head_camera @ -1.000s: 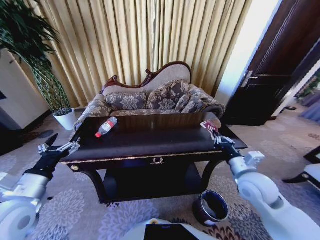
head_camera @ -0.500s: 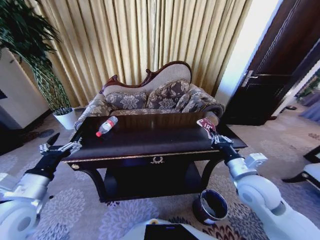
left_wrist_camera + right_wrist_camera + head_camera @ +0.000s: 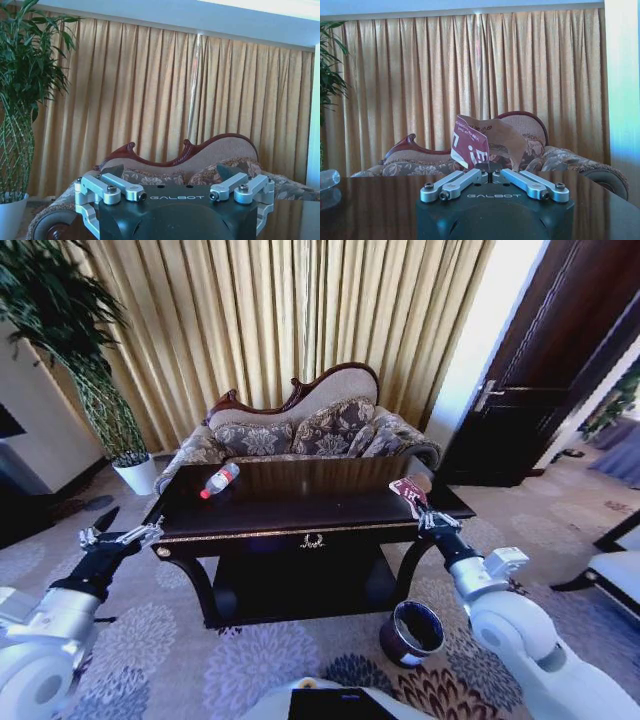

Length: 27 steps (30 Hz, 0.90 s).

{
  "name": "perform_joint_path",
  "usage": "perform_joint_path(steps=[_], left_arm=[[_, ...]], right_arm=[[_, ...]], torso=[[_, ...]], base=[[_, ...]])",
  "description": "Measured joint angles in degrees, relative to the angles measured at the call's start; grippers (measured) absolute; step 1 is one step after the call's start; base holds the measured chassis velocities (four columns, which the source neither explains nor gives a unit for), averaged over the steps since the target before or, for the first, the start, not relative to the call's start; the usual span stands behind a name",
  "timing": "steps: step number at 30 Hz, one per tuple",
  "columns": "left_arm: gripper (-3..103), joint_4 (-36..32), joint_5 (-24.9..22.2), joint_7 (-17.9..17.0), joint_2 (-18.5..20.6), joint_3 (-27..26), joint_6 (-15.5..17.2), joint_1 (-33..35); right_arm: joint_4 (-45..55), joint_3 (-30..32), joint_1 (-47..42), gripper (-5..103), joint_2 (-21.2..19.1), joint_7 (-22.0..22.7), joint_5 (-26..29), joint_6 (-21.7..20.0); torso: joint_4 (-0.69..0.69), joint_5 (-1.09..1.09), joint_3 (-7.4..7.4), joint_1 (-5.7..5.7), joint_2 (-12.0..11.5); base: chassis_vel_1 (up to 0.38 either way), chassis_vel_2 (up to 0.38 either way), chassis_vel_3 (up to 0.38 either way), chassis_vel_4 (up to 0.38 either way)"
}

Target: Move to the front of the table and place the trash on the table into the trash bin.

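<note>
The dark glossy table (image 3: 300, 512) with gold trim stands in front of me. On its far left lies a clear plastic bottle (image 3: 218, 480) with a red cap, which also appears in the right wrist view (image 3: 327, 179). My right gripper (image 3: 425, 512) hovers over the table's right end, shut on a tan and red wrapper (image 3: 408, 489). In the right wrist view the wrapper (image 3: 475, 142) stands up from the closed gripper (image 3: 488, 173). The maroon trash bin (image 3: 412, 632) sits on the carpet below the table's right front corner. My left gripper (image 3: 120, 536) hangs open off the table's left end (image 3: 170, 172).
An ornate sofa (image 3: 300, 430) stands right behind the table, in front of gold curtains. A plant in a white pot (image 3: 135, 475) is at the back left. A dark door (image 3: 540, 390) is at the right, and a chair edge (image 3: 620, 570) at the far right. Patterned carpet surrounds the table.
The whole picture has shifted, so the camera has moved. My right gripper keeps its hold on the wrapper above the table's right end. The left gripper stays open at the left.
</note>
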Motion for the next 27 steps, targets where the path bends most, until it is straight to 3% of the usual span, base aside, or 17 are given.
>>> perform_joint_path(steps=[14, 27], left_arm=[[100, -0.12, 0.09, 0.11, -0.06, -0.14, -0.2, 0.25], [100, -0.56, 0.09, 0.22, -0.1, -0.21, -0.43, 0.16]], right_arm=[[-3.01, -4.02, 0.59, 0, 1.94, -0.08, -3.59, 0.07], [-26.91, -13.07, 5.34, 0, 7.76, 0.26, -9.31, -1.53]], torso=[[0.0, -0.01, -0.02, -0.03, 0.02], [0.0, 0.01, 0.01, 0.03, -0.02]], base=[[0.113, -0.116, -0.125, 0.122], [0.001, -0.005, -0.004, 0.002]])
